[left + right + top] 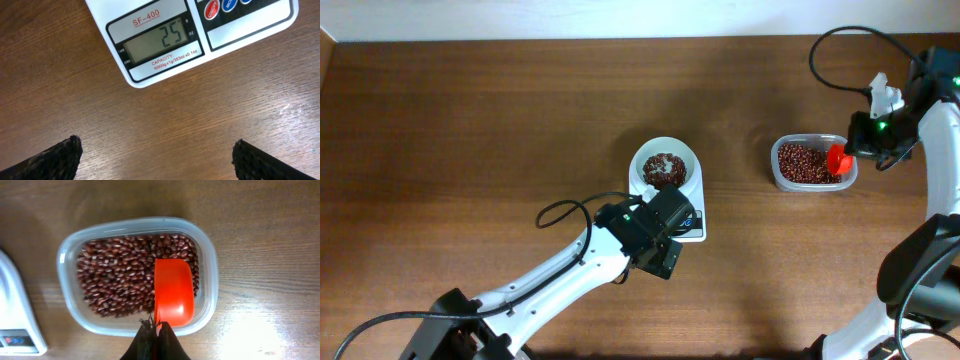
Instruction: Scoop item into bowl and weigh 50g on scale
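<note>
Counts: one bowl [645, 158], one scale [150, 15], one tub [67, 255], one scoop [173, 292], two arms, two heaps of beans [665, 170].
Beans: a small heap lies in the bowl and a larger layer fills the tub.
Bowl: white, sitting on the scale's platform behind the display.
Scale: the display reads 25, with red and blue buttons beside it.
Left gripper [156, 150]: fingers wide apart and holding nothing, over bare wood just in front of the scale's display.
Right gripper [156, 327]: fingers pressed together on the scoop's handle. The red cup lies over the beans on one side of the tub. I cannot tell whether it is touching them.
Table [470, 120]: brown wood grain; the tub stands well to the right of the scale.
Room: a pale strip runs along the table's far edge.
</note>
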Controlling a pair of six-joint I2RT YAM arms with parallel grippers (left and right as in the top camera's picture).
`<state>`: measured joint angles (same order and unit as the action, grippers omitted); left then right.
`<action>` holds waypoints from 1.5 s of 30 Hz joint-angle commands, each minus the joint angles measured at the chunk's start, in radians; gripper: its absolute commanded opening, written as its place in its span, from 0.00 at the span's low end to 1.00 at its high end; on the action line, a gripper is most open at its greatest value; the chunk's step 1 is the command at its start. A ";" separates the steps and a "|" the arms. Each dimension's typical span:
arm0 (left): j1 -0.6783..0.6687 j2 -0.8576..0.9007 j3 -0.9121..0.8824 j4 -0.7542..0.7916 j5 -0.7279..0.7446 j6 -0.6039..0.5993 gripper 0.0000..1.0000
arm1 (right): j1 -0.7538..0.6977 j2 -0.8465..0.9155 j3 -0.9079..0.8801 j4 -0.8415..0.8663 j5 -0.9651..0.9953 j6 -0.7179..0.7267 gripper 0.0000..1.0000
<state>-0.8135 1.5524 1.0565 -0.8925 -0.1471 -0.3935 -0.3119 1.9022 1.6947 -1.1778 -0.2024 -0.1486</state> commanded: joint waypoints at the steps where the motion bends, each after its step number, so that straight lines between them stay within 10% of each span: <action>1: -0.004 0.006 -0.008 0.002 -0.011 -0.006 0.99 | -0.002 -0.029 -0.106 0.083 0.018 0.008 0.04; 25: -0.004 0.006 -0.008 0.002 -0.011 -0.006 0.99 | -0.277 -0.029 -0.255 0.184 -0.728 0.131 0.04; 45: -0.004 0.006 -0.008 0.002 -0.011 -0.006 0.99 | -0.288 -0.029 -0.255 0.160 -0.945 0.127 0.04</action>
<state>-0.8135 1.5524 1.0565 -0.8921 -0.1471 -0.3935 -0.6128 1.8874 1.4487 -1.0172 -1.0645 -0.0147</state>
